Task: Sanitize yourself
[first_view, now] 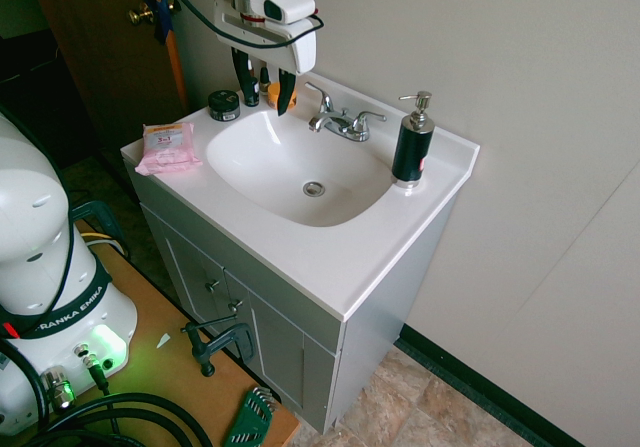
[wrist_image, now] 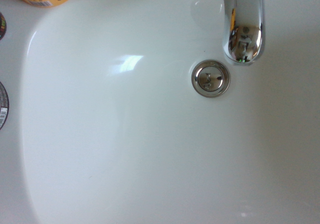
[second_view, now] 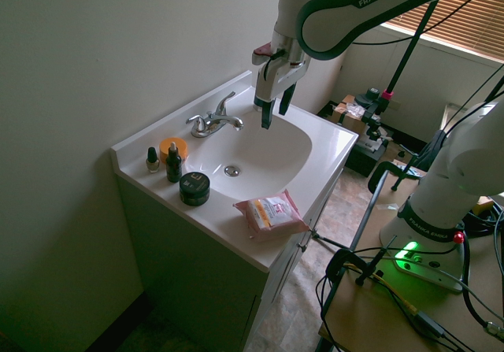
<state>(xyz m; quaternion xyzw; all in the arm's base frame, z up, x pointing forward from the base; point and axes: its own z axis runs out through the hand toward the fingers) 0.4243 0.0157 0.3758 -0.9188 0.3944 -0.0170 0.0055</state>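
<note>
Your white Franka arm [second_view: 370, 5] reaches over the bathroom vanity, and its gripper [first_view: 262, 87] hangs pointing straight down above the back of the sink basin [first_view: 270, 172], clear of the porcelain, with its two black fingers [second_view: 264, 114] spread apart and holding nothing. You can see the chrome faucet [first_view: 340, 122] just beside it, and the wrist view looks down on the spout [wrist_image: 242, 26] and the drain [wrist_image: 210, 78]. A black soap dispenser [first_view: 412, 147] with a silver pump stands on the far corner of the bench [first_view: 330, 267], well apart from the gripper. On the other side lie a pink wipes packet [first_view: 165, 147], a black jar [first_view: 224, 105], an orange tub [second_view: 172, 148] and two small dark bottles [second_view: 173, 164].
</note>
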